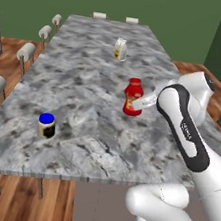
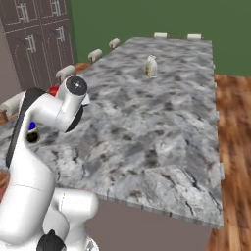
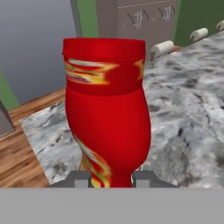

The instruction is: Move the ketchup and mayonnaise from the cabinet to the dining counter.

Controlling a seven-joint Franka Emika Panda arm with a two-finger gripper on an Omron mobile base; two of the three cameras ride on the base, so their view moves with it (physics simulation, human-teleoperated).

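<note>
The small red squeeze ketchup bottle (image 3: pixel 107 113), pinched between the gripper (image 3: pixel 111 178) fingertips, is best settled upright on the grey-white marbled dining counter (image 1: pixel 86 83) beneath before being released.

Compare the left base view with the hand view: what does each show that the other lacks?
Left base view alone: the mayonnaise standing near the front edge, and a small cream carton farther back. Hand view alone: the dark panelled cupboard behind the counter, and the hand closed on the bottle's waist. Both: the ketchup held above the dining counter, with stools alongside.
</note>
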